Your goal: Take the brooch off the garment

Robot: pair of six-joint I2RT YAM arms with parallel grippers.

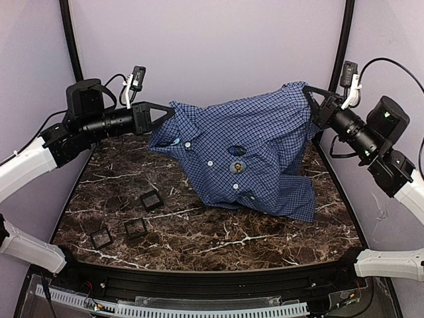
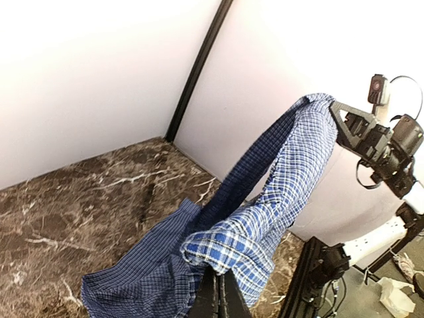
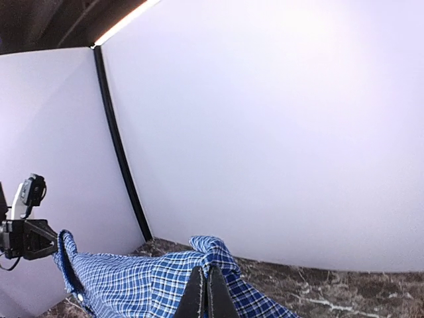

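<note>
The brooch is pinned to the front of the shirt, on the button strip near the middle of the counter. It faces up and is uncovered. The shirt hangs stretched between your two arms, with its lower edge lying on the counter.

The left gripper is clenched on the collar end at 10 o'clock. The right gripper is clenched on a bunched fold at 2 o'clock.

Your main risk is that both grippers are busy, so neither is free to take the brooch. If you let go on either side, the cloth will probably slump and may fold over the pin. Pulling the arms further apart would strain the fabric where the pin goes through, or drag a thin pinch out of the fingers. Tugging the brooch off without undoing it could tear the weave.

The count is one brooch, one shirt and two grippers. At least three white buttons show. Three small black boxes sit on the counter toward 8 o'clock, well apart from the shirt.
</note>
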